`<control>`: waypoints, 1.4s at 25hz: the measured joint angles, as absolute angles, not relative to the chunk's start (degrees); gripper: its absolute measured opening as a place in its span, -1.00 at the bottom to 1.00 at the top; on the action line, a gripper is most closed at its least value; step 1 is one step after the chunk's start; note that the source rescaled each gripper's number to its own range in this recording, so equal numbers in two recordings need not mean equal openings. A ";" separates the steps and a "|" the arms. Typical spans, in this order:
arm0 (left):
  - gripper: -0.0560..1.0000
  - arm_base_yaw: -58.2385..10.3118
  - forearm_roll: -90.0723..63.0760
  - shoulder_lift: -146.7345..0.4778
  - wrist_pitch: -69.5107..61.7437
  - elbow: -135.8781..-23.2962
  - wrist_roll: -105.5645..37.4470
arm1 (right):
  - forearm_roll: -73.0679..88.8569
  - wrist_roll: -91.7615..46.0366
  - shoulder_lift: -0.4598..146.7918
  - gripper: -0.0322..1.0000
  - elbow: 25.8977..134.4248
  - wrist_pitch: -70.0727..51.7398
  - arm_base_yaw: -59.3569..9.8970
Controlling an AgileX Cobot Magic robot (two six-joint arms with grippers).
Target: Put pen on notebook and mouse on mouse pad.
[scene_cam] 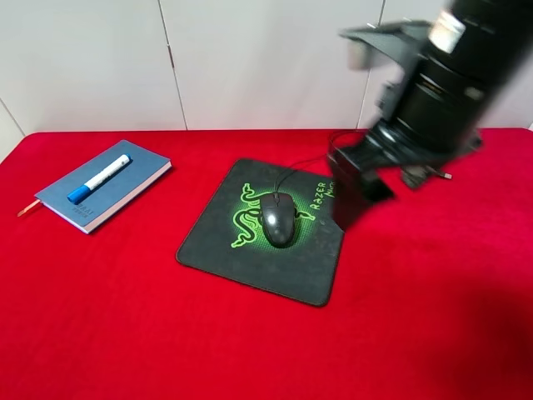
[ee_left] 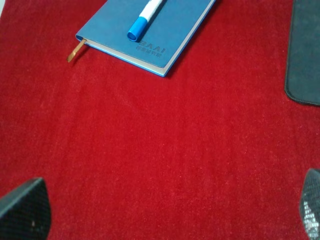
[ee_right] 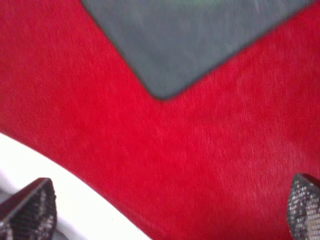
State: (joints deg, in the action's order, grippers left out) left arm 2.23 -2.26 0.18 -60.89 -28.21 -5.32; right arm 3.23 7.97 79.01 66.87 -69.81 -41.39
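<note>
Red felt-covered table (scene_cam: pixel 125 333), white wall panels behind. Slim slate-blue notebook (scene_cam: pixel 104 185) with pale page edges at the far left of the table, orange ribbon bookmark (scene_cam: pixel 28 207) poking out of its near-left end. Short thick white marker pen with blue cap (scene_cam: pixel 99 178) lying flat along the cover, cap toward the ribbon end. Black soft square mouse pad with green snake logo (scene_cam: pixel 266 233) at centre, rotated slightly. Small black oval mouse (scene_cam: pixel 279 218) resting on the logo, thin black cable (scene_cam: pixel 308 160) trailing away off the pad's far edge. Right gripper (ee_right: pixel 172 212) up in the air over the pad's far-right corner, motion-blurred, fingers wide apart, gripping nothing. Left gripper (ee_left: pixel 172 210) unseen from the high camera; wrist view shows tips spread, empty, above bare red cloth near the notebook.
</note>
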 joint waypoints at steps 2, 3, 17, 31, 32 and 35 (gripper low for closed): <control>0.99 2.23 -2.26 0.18 -60.89 -28.21 -5.32 | 2.72 8.04 75.21 0.99 62.78 -69.81 -41.39; 0.99 2.23 -2.26 0.18 -60.89 -28.21 -5.32 | 2.42 8.04 73.66 0.99 61.22 -69.81 -41.39; 0.99 2.23 -2.26 0.18 -60.89 -28.21 -5.32 | -2.51 8.08 46.20 0.99 44.86 -67.71 -36.82; 0.99 2.23 -2.26 0.18 -60.89 -28.21 -5.32 | 0.00 4.24 14.37 0.99 29.39 -58.83 -2.34; 0.99 2.23 -2.26 0.18 -60.89 -28.21 -5.32 | 0.00 3.58 12.69 0.99 28.68 -58.83 -1.24; 0.99 2.23 -2.32 0.18 -60.89 -28.21 -5.32 | 0.00 2.44 8.47 0.99 27.95 -58.63 1.55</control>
State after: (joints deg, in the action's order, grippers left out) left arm 2.23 -2.32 0.18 -60.89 -28.21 -5.32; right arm 0.00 2.44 8.47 27.95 -58.63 1.55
